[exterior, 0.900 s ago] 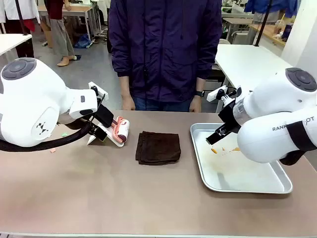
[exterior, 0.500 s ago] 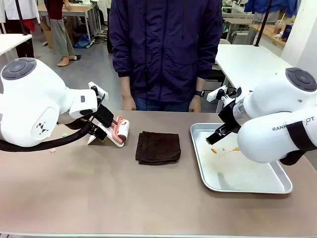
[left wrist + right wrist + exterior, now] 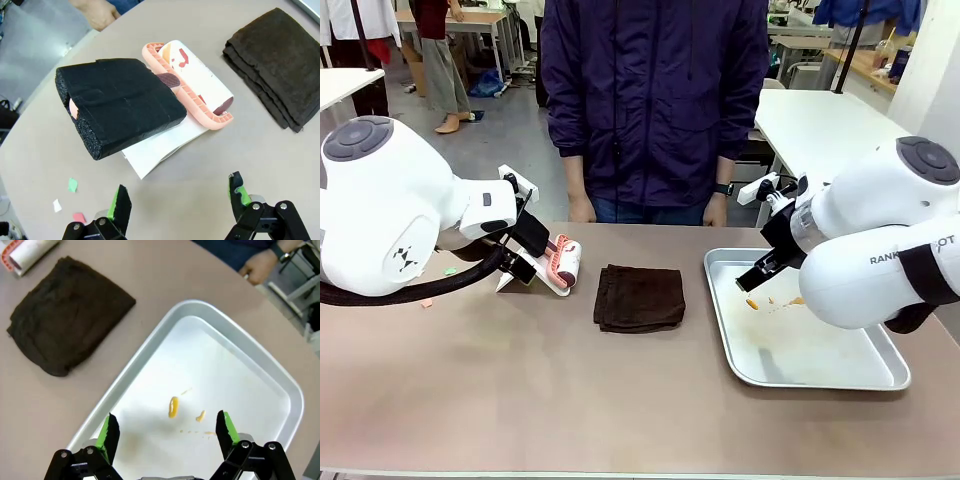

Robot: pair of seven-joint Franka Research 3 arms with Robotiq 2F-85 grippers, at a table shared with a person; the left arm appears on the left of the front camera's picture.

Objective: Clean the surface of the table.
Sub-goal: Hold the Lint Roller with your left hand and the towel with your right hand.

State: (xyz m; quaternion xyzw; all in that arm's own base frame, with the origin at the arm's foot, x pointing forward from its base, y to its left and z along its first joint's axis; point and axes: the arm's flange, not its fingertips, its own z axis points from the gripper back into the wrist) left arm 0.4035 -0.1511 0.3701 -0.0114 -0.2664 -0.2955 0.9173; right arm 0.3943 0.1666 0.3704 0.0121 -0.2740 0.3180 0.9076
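The brownish-tan table (image 3: 520, 380) spans the front view. A folded dark brown cloth (image 3: 640, 298) lies at its middle. A lint roller (image 3: 563, 262) with a pink frame and black foam handle (image 3: 120, 107) rests on a white sheet at the left. My left gripper (image 3: 517, 265) hovers open just short of it (image 3: 179, 197), holding nothing. My right gripper (image 3: 752, 282) hangs open above the metal tray (image 3: 880, 375), over its orange smears (image 3: 173, 406), with nothing between its fingers (image 3: 166, 430). The cloth (image 3: 70, 315) lies left of the tray (image 3: 150, 345).
A person in a dark jacket stands at the far edge, both hands (image 3: 260, 262) by the table. Small green and pink paper scraps (image 3: 73, 185) lie on the table (image 3: 260, 150) near my left gripper. White tables stand farther back.
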